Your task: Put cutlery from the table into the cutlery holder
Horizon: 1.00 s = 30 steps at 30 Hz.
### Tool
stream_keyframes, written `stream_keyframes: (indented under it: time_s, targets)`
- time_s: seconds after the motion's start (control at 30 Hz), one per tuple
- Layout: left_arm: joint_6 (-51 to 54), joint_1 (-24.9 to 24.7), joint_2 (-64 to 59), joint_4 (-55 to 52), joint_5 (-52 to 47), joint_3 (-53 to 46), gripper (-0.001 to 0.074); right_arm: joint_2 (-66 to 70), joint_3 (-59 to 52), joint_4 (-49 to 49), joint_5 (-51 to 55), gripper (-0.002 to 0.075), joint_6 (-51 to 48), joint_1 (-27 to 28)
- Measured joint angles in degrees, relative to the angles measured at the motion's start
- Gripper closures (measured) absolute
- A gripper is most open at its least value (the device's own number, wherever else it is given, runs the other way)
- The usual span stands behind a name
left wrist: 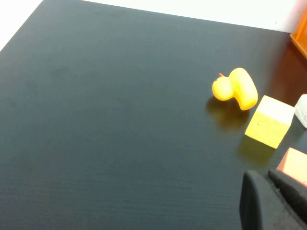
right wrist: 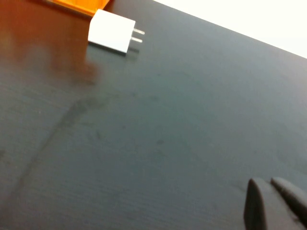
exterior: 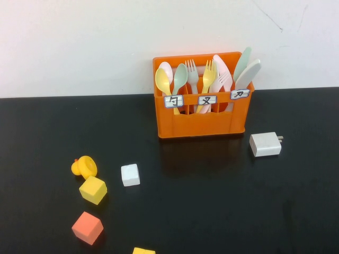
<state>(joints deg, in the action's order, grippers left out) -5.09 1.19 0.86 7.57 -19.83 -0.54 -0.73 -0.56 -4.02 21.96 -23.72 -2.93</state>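
Observation:
The orange cutlery holder (exterior: 201, 124) stands at the back of the black table (exterior: 212, 206), with three white labels on its front. Several pastel pieces of cutlery stand upright in its compartments, among them a yellow spoon (exterior: 163, 82), a grey-green spoon (exterior: 191, 71) and a yellow fork (exterior: 210, 74). All the cutlery I see is in the holder. Neither arm shows in the high view. My left gripper (left wrist: 263, 175) hovers shut and empty over the table near the cubes. My right gripper (right wrist: 265, 181) is shut and empty above bare tabletop.
A yellow toy duck (exterior: 83, 167), a yellow cube (exterior: 93, 190), a white cube (exterior: 130, 174) and an orange-pink cube (exterior: 87, 227) lie front left. A white charger block (exterior: 265, 144) sits right of the holder. A white wall rises behind the table.

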Motion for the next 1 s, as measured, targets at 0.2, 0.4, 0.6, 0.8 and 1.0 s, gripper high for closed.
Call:
stream_keyframes:
  time_s: [0.2, 0.4, 0.6, 0.8, 1.0]
  targets:
    - [0.0, 0.0, 0.0, 0.0, 0.1, 0.0, 0.0736, 0.0, -0.1, 0.0, -0.4, 0.0728, 0.0, 0.0]
    - [0.0, 0.0, 0.0, 0.0, 0.1, 0.0, 0.0736, 0.0, -0.1, -0.1, -0.5, 0.0728, 0.0, 0.0]
    - [0.0, 0.0, 0.0, 0.0, 0.1, 0.0, 0.0737, 0.0, -0.2, -0.2, -1.0, 0.0728, 3.2, 0.0]
    - [0.0, 0.0, 0.0, 0.0, 0.1, 0.0, 0.0736, 0.0, -0.3, 4.9, -1.8, 0.0728, 16.4, 0.0]
    - [0.0, 0.0, 0.0, 0.0, 0.1, 0.0, 0.0737, 0.0, -0.3, 8.1, -1.7, 0.0728, 20.2, 0.0]
